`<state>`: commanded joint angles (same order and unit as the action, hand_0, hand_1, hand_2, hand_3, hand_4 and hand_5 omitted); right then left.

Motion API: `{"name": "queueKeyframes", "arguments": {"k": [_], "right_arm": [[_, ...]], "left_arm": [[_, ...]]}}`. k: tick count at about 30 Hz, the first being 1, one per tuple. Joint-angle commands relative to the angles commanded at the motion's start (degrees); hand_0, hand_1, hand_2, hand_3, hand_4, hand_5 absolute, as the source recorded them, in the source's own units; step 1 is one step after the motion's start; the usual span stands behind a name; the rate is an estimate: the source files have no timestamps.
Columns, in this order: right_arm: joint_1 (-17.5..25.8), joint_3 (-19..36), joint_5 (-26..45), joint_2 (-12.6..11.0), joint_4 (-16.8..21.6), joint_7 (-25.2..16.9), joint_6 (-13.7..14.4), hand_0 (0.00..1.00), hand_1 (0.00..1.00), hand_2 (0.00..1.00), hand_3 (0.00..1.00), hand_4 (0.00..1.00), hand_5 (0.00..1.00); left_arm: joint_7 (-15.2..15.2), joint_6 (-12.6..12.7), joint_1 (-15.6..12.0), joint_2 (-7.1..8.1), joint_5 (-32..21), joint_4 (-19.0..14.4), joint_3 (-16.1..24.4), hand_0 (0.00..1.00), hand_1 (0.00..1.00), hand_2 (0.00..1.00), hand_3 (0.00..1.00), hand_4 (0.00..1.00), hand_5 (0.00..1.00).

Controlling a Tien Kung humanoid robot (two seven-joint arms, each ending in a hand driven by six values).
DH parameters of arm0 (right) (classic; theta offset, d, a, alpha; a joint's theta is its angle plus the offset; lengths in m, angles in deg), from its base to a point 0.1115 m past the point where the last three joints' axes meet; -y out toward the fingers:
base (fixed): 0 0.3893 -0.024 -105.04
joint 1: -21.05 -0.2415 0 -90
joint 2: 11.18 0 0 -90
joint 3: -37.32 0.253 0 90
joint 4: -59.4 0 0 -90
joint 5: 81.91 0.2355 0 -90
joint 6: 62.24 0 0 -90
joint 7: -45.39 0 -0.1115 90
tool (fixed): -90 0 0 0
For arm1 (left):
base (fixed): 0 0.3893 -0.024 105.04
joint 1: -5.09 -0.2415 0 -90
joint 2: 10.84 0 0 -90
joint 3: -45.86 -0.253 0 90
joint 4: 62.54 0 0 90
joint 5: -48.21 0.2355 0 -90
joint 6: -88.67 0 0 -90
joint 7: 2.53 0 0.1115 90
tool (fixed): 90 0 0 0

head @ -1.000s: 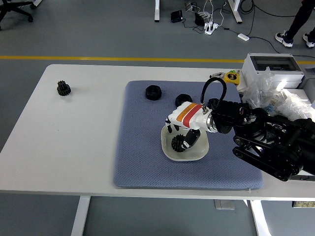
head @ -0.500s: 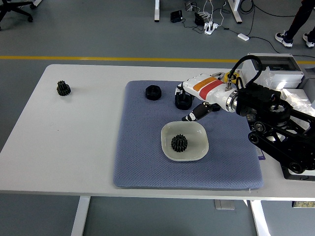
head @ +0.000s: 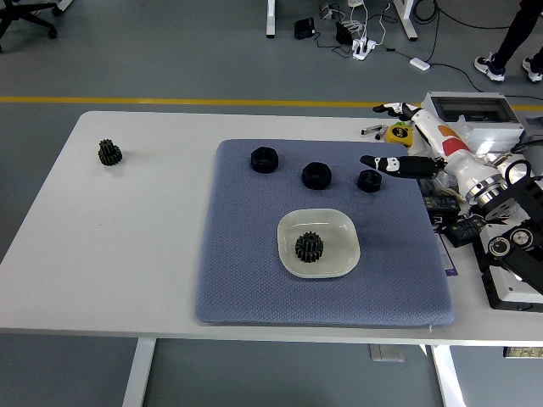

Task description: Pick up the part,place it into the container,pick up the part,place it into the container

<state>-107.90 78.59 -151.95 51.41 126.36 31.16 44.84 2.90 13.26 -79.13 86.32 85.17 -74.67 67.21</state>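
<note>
**A:** Surface?

**B:** White counter [head: 127, 254], blue-grey quilted mat [head: 246, 271] over its right half. Beyond the far edge, grey floor with a yellow line [head: 170, 100]; cables and a power strip [head: 363, 47] lie on it. Part of an office chair's base [head: 25, 17] shows top left. A person's feet [head: 509, 64] top right. A white box [head: 471, 110] and crumpled clear plastic sit at the counter's right end.

**A:** Container?

**B:** White shallow dish [head: 335, 229], rounded-square, on the mat right of centre. One black gear [head: 310, 247] rests in it, near the middle.

**A:** Which way does that gear point?

**B:** Teeth show around the rim; it seems tipped, axis leaning toward the camera. Cannot say more.

**A:** Other parts?

**B:** Three black ones in a row on the mat behind the dish: a ring nut [head: 264, 158] at left, a round part [head: 316, 175] in the middle, a smaller nut [head: 369, 179] at right. Each flat, hole up, apart from its neighbours. A second gear [head: 109, 153] stands far off on bare counter, top left; its axis cannot be judged.

**A:** Hands?

**B:** Right hand [head: 416, 148], white with an orange patch, hangs over the mat's far right corner. Fingers [head: 386, 162] spread, holding nothing; dark tips point left, high above the table. Left hand out of view.
</note>
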Motion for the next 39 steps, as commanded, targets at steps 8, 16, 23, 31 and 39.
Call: {"name": "queueKeyframes", "arguments": {"k": [8, 16, 23, 31, 39], "right_arm": [[8.86, 10.4, 19.37, -1.76, 4.12, -0.2, -1.5, 0.9, 0.875, 0.87, 0.841, 0.998, 0.932], [17.78, 17.68, 38.73, 0.26, 7.71, -1.69, -1.32, 0.916, 0.878, 0.894, 0.952, 0.998, 0.937], [25.12, 24.18, 37.06, 5.01, 7.9, -0.02, -5.46, 0.877, 0.84, 0.879, 0.923, 0.998, 0.985], [29.18, 28.11, 25.73, 10.13, 6.45, -0.77, -6.72, 0.835, 0.814, 0.838, 0.873, 0.998, 0.998], [29.95, 29.77, 24.15, 11.35, 7.87, 0.2, -5.85, 0.783, 0.78, 0.819, 0.865, 0.998, 0.998]], "left_arm": [[-0.25, 0.06, 0.11, -0.27, -0.58, 0.02, -0.48, 0.653, 0.658, 0.623, 0.557, 0.596, 0.498], [-0.11, -0.07, 0.05, -0.4, 0.36, 0.02, -0.16, 0.654, 0.655, 0.622, 0.556, 0.595, 0.5], [0.09, -0.21, 0.04, -0.43, 1.56, 0.04, 0.49, 0.653, 0.655, 0.623, 0.556, 0.595, 0.5], [0.18, -0.34, 0.11, -0.53, 2.36, 0.02, 0.79, 0.655, 0.656, 0.623, 0.557, 0.595, 0.499], [-0.1, -0.26, 0.46, -0.53, 1.53, 0.03, 0.18, 0.654, 0.654, 0.622, 0.557, 0.596, 0.499]]}}
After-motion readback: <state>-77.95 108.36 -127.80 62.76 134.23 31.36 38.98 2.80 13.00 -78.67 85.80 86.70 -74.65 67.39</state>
